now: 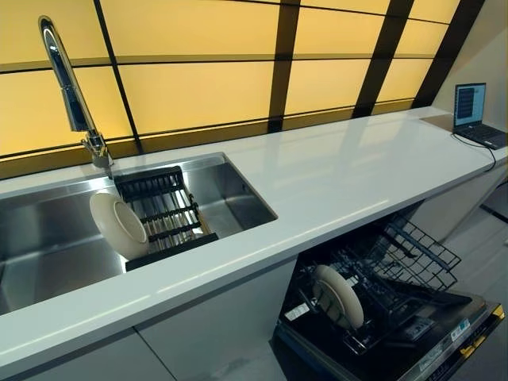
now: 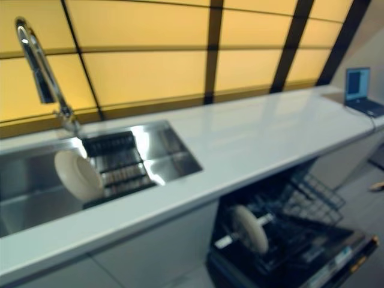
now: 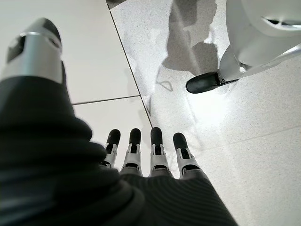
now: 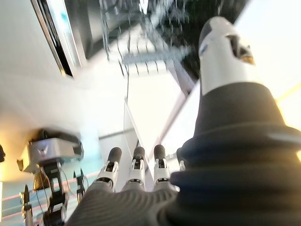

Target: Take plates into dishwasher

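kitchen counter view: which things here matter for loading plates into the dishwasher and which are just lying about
Part of the job:
- plate in the sink rack
- plate in the dishwasher rack
- dishwasher, door open, lower rack out
- sink
- left hand and right hand, both open, holding nothing

Just lying about:
- laptop at the counter's far end
- faucet

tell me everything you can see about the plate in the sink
The round cream-white plate looks ceramic, glossy, with a shallow dished centre and a raised rim. It stands on edge, tilted, leaning against the near left end of the black slatted drying rack inside the stainless steel sink, below the chrome tap. No hand touches it.
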Motion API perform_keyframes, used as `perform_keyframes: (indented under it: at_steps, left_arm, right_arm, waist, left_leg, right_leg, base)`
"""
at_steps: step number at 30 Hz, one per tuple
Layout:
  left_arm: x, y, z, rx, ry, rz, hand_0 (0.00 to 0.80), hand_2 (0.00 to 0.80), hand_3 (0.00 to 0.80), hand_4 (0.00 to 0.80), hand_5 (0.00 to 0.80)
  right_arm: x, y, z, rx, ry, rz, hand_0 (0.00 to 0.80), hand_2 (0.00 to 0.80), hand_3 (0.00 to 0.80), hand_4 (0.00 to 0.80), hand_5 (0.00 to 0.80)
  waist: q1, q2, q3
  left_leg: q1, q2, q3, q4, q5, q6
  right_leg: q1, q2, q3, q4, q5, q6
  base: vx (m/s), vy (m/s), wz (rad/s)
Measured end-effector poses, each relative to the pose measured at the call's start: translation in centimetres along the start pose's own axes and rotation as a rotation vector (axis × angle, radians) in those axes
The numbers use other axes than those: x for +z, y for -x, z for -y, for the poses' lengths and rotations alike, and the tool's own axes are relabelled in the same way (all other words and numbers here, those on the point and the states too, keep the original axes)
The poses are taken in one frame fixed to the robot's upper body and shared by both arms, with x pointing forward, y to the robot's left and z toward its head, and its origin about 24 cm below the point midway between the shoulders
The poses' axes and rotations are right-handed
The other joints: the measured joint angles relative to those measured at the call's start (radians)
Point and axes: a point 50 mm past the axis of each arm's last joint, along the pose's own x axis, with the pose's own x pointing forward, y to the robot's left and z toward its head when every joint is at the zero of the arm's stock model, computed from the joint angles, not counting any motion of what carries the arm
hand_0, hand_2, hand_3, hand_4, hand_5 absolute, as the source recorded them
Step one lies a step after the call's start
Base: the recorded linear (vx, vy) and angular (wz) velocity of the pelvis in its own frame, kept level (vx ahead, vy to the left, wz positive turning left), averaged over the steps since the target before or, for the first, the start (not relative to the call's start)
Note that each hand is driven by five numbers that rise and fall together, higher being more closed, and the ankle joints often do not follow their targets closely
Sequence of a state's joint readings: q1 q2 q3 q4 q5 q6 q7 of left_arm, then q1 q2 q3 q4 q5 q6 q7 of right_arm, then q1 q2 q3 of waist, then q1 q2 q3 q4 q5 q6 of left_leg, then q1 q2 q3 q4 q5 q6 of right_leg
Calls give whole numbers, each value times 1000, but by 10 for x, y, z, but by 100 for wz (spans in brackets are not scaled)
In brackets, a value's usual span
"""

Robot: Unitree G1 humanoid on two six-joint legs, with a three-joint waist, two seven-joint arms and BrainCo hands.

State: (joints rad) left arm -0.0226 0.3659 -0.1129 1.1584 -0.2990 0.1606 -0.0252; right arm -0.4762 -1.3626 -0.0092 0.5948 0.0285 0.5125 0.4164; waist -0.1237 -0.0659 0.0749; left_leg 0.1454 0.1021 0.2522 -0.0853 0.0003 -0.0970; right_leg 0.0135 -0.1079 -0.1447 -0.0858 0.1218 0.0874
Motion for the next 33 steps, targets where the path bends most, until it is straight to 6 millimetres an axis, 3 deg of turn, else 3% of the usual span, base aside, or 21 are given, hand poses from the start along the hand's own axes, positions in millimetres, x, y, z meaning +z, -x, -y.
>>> perform_keyframes:
  at_steps: [7,12,19,23,28,33]
  left_arm:
    - [-1,0,1,14,-2,10,0,0,0,0,0]
    - [-2,0,1,21,0,8,0,0,0,0,0]
    - [-6,0,0,23,0,-4,0,0,0,0,0]
    - [-7,0,0,23,6,-13,0,0,0,0,0]
    - [-8,1,-1,23,8,-23,0,0,0,0,0]
    - [-10,2,-6,54,13,-33,0,0,0,0,0]
  right_arm:
    - [67,11,26,-153,-6,210,0,0,0,0,0]
    - [120,32,26,-239,61,486,0,0,0,0,0]
    - [181,60,-11,-221,183,842,0,0,0,0,0]
    - [211,84,-46,-202,392,1061,0,0,0,0,0]
    - [236,112,-78,-236,701,1261,0,0,0,0,0]
    - [254,138,-92,-301,847,1421,0,0,0,0,0]
  waist:
    - [37,-15,-19]
    - [86,-29,-30]
    - [135,-31,-34]
    - [162,-35,-37]
    - [193,-51,-39]
    - [231,-80,-36]
  left_leg:
    - [-4,-1,-10,1,2,-2]
    - [-18,-4,-37,1,6,1]
    - [-21,-7,-73,1,10,2]
    - [-35,-15,-107,1,17,6]
    - [-53,-23,-152,1,24,9]
    - [-62,-27,-183,1,26,10]
  right_leg:
    - [1,-1,-7,0,0,1]
    - [4,-7,-31,0,-1,0]
    - [23,-15,-65,0,-9,3]
    - [30,-24,-95,0,-14,9]
    - [42,-34,-134,0,-25,18]
    - [53,-39,-151,0,-36,24]
  base:
    - [2,-3,4]
    - [9,11,15]
    - [-5,30,16]
    - [5,23,25]
    - [7,19,27]
    - [25,24,19]
